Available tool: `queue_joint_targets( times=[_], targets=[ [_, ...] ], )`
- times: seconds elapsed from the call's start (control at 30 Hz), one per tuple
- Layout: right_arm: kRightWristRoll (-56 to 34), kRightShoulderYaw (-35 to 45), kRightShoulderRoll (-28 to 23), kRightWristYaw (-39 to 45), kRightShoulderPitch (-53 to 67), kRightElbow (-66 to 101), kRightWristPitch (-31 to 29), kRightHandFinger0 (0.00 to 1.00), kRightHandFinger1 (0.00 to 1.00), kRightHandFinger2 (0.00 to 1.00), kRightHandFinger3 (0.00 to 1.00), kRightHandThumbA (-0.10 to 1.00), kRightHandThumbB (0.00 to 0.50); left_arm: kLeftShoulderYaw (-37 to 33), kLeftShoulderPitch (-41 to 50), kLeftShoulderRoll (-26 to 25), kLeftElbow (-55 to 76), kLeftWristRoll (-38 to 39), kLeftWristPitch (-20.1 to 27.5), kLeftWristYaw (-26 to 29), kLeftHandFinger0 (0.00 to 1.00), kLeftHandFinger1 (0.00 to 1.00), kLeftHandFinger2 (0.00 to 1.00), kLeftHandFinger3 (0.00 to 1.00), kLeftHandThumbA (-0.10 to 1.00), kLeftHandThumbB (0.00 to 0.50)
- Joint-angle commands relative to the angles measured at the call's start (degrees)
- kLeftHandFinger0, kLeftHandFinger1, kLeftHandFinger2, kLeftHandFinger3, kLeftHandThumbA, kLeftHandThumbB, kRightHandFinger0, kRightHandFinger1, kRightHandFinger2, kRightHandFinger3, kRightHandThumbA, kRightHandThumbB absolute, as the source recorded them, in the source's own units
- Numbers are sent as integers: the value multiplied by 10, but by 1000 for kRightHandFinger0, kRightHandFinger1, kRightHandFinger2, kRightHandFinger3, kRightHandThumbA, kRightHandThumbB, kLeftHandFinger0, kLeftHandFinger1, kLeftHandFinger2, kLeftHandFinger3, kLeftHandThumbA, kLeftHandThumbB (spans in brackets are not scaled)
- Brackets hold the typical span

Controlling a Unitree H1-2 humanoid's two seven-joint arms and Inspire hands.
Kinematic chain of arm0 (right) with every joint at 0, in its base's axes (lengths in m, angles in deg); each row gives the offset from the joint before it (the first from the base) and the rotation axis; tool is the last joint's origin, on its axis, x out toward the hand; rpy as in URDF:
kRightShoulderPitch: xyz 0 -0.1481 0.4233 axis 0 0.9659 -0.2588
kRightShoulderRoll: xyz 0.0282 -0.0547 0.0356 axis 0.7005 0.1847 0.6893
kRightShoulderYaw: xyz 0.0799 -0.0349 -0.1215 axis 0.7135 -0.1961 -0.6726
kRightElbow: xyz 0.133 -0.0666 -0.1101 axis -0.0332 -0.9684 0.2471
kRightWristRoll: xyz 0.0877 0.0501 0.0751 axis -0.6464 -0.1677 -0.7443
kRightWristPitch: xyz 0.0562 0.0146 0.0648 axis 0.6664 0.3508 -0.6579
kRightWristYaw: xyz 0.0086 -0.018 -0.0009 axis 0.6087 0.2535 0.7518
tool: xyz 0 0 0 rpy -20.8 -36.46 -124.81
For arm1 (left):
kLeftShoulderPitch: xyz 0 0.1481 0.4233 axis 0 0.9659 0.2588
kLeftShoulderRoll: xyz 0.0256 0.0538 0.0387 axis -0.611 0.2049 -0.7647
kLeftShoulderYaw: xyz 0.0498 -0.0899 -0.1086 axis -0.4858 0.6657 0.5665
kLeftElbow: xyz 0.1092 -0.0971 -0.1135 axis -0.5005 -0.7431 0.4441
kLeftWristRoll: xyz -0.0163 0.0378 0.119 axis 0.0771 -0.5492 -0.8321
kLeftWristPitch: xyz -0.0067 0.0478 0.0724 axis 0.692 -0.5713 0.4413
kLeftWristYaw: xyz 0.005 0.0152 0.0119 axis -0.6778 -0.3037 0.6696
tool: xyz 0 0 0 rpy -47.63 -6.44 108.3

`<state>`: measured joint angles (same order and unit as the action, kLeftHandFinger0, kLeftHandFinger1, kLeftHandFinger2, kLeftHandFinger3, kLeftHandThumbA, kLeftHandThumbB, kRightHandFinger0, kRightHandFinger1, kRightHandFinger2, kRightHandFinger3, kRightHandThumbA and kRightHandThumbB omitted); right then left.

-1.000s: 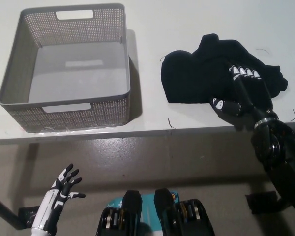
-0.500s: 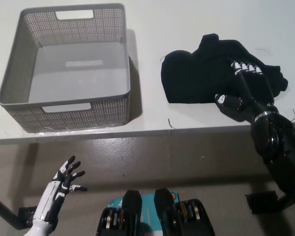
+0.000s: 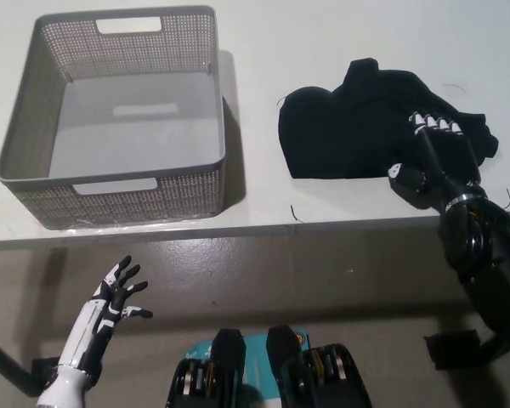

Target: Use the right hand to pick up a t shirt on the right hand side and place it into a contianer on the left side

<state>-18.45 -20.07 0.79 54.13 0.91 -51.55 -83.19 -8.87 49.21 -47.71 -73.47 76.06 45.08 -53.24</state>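
- Black t shirt [image 3: 357,123] in a crumpled heap on the white table [image 3: 340,42], right side, near the front edge
- Black right hand [image 3: 435,157] laid on the shirt's right part – fingers [image 3: 431,125] stretched out over the cloth, side by side, white tips in a row
- No cloth is pinched yet; hand still open. Shirt flat on the table, not lifted
- Right arm up from the bottom right corner, over the table edge
- Grey container [image 3: 110,119] on the left side of the table, well apart from the shirt. Mesh walls w/ a handle slot at the far end and one at the near end, smooth floor, nothing inside
- White left hand [image 3: 119,289] low at the lower left, below the table edge, over the floor – fingers spread apart, nothing held
- Thin dark thread [image 3: 295,214] on the table edge, just in front of the shirt
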Motion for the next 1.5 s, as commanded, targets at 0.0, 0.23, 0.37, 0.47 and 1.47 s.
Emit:
queue_joint_targets(
  times=[0.0,0.23,0.37,0.47,1.47],
  targets=[
    [-35,33,11,-85,-19,-12,-50,821,876,986,884,-100,321,-1,-5,-7,22,6,-1,-6,608,867,995,1000,927,361],
    [-39,50,20,-119,-13,-14,-66,552,576,677,559,-100,309,-1,-3,-11,25,8,-7,-9,632,887,1000,1000,926,361],
    [-38,62,26,-159,-7,-6,-59,552,544,661,571,-100,281,0,0,-9,24,7,-5,-6,627,878,1000,1000,924,371],
    [-40,69,27,-185,-7,-14,-77,508,469,597,572,-100,293,-1,2,-9,22,3,-1,-4,620,868,993,1000,933,376],
    [-63,56,115,-132,-223,75,-93,409,428,566,523,-100,320,-3,32,2,32,-12,0,5,615,857,978,1000,945,310]
  ],
)
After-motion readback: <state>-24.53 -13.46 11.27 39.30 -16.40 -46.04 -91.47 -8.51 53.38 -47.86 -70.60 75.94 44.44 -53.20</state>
